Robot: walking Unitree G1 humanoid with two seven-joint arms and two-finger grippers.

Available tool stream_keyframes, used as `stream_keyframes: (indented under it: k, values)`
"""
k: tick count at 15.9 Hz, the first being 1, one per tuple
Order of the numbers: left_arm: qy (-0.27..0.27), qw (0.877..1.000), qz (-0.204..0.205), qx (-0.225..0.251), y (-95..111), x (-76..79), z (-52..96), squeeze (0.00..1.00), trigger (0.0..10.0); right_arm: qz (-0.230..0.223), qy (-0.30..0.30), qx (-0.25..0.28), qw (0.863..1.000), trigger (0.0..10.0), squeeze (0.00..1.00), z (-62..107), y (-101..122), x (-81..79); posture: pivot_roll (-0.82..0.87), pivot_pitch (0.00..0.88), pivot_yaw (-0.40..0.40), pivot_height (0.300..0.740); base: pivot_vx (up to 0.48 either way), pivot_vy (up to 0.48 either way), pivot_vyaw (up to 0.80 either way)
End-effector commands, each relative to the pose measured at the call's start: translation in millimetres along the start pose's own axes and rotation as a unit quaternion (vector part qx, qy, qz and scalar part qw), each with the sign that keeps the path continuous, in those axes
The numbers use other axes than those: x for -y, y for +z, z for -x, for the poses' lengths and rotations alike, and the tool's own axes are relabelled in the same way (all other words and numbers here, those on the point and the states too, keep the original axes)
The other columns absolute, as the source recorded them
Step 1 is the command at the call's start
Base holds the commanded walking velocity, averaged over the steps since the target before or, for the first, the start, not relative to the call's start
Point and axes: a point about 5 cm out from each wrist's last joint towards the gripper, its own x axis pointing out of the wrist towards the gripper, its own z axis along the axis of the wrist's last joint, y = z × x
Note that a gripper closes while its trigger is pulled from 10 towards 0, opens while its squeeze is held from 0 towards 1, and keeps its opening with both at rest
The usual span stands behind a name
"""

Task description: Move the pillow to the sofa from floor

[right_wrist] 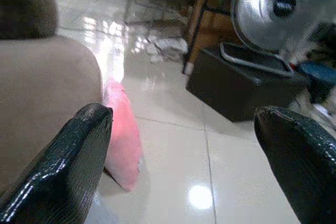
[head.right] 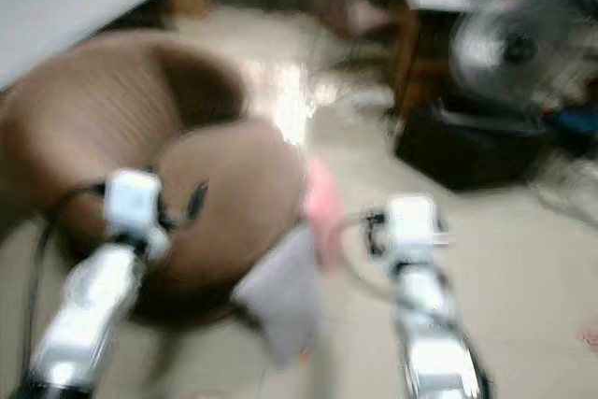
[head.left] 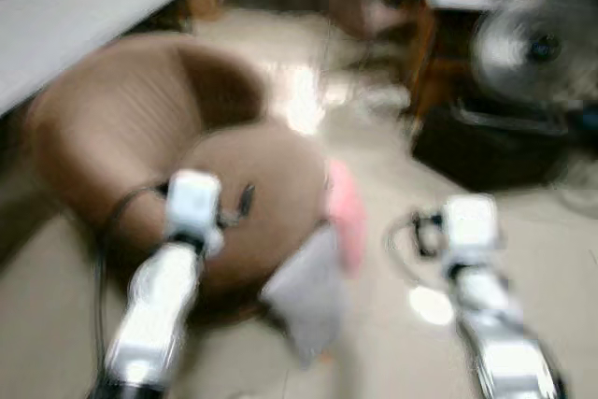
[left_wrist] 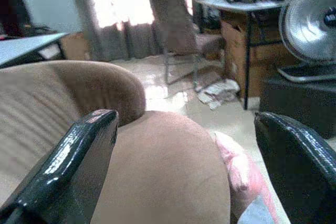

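A pink pillow [head.left: 348, 212] stands on edge on the floor, leaning against the right side of the round brown sofa [head.left: 140, 128]; it also appears in the right wrist view [right_wrist: 123, 140] and the left wrist view [left_wrist: 239, 169]. A pale grey-white cushion [head.left: 308, 292] leans beside it at the sofa's front right. My left gripper [left_wrist: 184, 166] is open, held over the sofa seat. My right gripper [right_wrist: 184, 161] is open above the floor, to the right of the pink pillow. The head views are blurred.
A standing fan [head.left: 540, 44] and a black box [head.left: 495, 147] stand to the right. A desk [left_wrist: 247, 6] and a chair [left_wrist: 176, 19] are further back. A white tabletop [head.left: 75, 7] sits at the left. Glossy tiled floor [right_wrist: 231, 166] spreads to the right of the pillow.
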Motion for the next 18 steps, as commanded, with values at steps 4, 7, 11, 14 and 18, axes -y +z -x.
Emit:
stream_keyframes:
  k: [4,7,11,14,18]
  values:
    - [-0.029,0.999,0.006,0.013,6,12.6,-6.5,0.00,10.0,0.005,-0.020,-0.002,1.000,10.0,0.00,-0.4,-1,10.7,-0.06,0.000,-0.002,0.740,0.371,0.000,-0.76]
    - [-0.036,0.999,0.008,0.016,6,15.0,-6.1,0.00,10.0,0.004,-0.020,-0.001,1.000,10.0,0.00,0.0,0,9.6,-0.06,0.000,-0.002,0.740,0.239,0.000,-0.76]
    - [-0.064,0.998,0.012,0.024,7,21.2,-5.9,0.00,10.0,0.002,0.000,0.006,1.000,10.0,0.00,1.2,1,4.4,-0.06,0.000,0.003,0.740,0.000,0.000,0.00]
    - [-0.064,0.998,0.009,0.027,8,18.7,-7.1,0.00,10.0,-0.006,0.000,0.004,1.000,10.0,0.00,1.7,0,5.7,-0.06,0.000,0.007,0.740,0.000,0.123,-0.21]
    - [-0.063,0.998,0.007,0.027,8,16.5,-7.9,0.00,10.0,-0.009,0.002,0.003,1.000,10.0,0.00,1.2,-1,5.8,-0.06,0.000,0.007,0.740,0.000,0.413,-0.51]
